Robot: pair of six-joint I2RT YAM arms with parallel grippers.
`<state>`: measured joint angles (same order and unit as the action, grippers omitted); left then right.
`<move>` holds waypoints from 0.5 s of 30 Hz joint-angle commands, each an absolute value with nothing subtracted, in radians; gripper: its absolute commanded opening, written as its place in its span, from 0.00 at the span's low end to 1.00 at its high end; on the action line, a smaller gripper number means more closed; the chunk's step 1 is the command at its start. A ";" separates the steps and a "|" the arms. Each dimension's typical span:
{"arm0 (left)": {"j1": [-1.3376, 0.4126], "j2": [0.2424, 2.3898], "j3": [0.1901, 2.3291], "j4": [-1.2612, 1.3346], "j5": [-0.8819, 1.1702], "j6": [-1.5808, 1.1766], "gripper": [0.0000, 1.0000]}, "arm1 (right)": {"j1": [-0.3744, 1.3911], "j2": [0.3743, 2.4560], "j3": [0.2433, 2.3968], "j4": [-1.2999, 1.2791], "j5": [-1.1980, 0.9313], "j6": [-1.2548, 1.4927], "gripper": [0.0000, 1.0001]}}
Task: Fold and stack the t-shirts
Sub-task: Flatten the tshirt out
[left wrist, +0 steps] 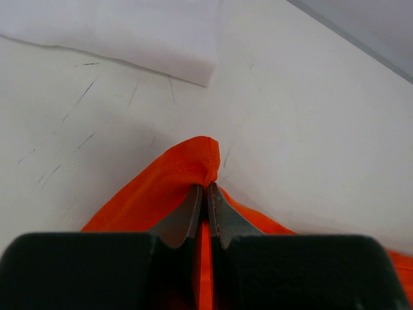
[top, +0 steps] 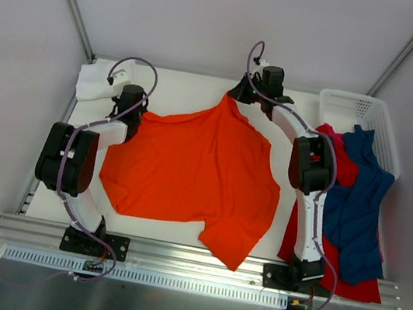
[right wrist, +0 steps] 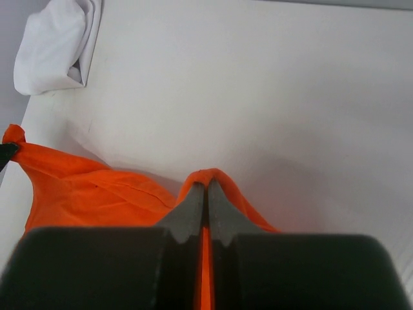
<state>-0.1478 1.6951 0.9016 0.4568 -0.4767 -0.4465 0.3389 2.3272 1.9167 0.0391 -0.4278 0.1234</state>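
Note:
The bright orange t-shirt (top: pixel 196 173) lies spread across the middle of the table. My left gripper (top: pixel 136 112) is shut on its far left corner (left wrist: pixel 197 165). My right gripper (top: pixel 239 96) is shut on its far edge right of the middle, which is pulled up into a peak. A folded white t-shirt (top: pixel 96 79) lies at the far left; it also shows in the left wrist view (left wrist: pixel 129 32) and the right wrist view (right wrist: pixel 55 45). The red t-shirt (top: pixel 331 261) and the dark blue t-shirt (top: pixel 360 203) lie piled at the right.
A white perforated basket (top: pixel 365 121) stands at the far right, with the red and blue cloth draped over its near rim. Grey walls close in the table on three sides. A metal rail (top: pixel 190 259) runs along the near edge.

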 commanded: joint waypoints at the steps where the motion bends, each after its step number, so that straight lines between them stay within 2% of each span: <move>1: -0.127 1.715 0.982 0.439 -0.489 -0.500 0.00 | 0.339 2.387 2.032 0.026 -0.446 0.137 0.00; 3: -0.117 1.721 1.000 0.425 -0.497 -0.506 0.00 | 0.339 2.413 2.071 0.031 -0.430 0.130 0.03; 4: -0.104 1.732 1.015 0.423 -0.508 -0.505 0.00 | 0.339 2.421 2.080 0.037 -0.405 0.127 0.14; 5: -0.098 1.739 1.026 0.420 -0.520 -0.503 0.00 | 0.337 2.427 2.092 0.037 -0.388 0.126 0.30; 6: -0.092 1.749 1.044 0.410 -0.531 -0.508 0.02 | 0.339 2.440 2.118 0.037 -0.371 0.126 0.59; 7: -0.072 1.773 1.095 0.353 -0.535 -0.515 0.37 | 0.337 2.447 2.132 0.031 -0.335 0.132 0.99; 8: -0.065 1.788 1.124 0.321 -0.541 -0.515 0.64 | 0.337 2.450 2.146 0.026 -0.321 0.132 0.99; 9: -0.060 1.804 1.161 0.283 -0.558 -0.531 0.86 | 0.339 2.451 2.157 0.025 -0.313 0.132 0.99; 10: -0.054 1.834 1.227 0.205 -0.580 -0.541 0.97 | 0.339 2.439 2.161 0.020 -0.295 0.132 0.99; 12: -0.051 1.841 1.267 0.170 -0.610 -0.538 0.99 | 0.341 2.404 2.139 0.015 -0.278 0.124 1.00; 15: -0.052 1.729 1.235 0.184 -0.566 -0.538 0.99 | 0.350 2.265 2.007 0.021 -0.210 0.071 0.99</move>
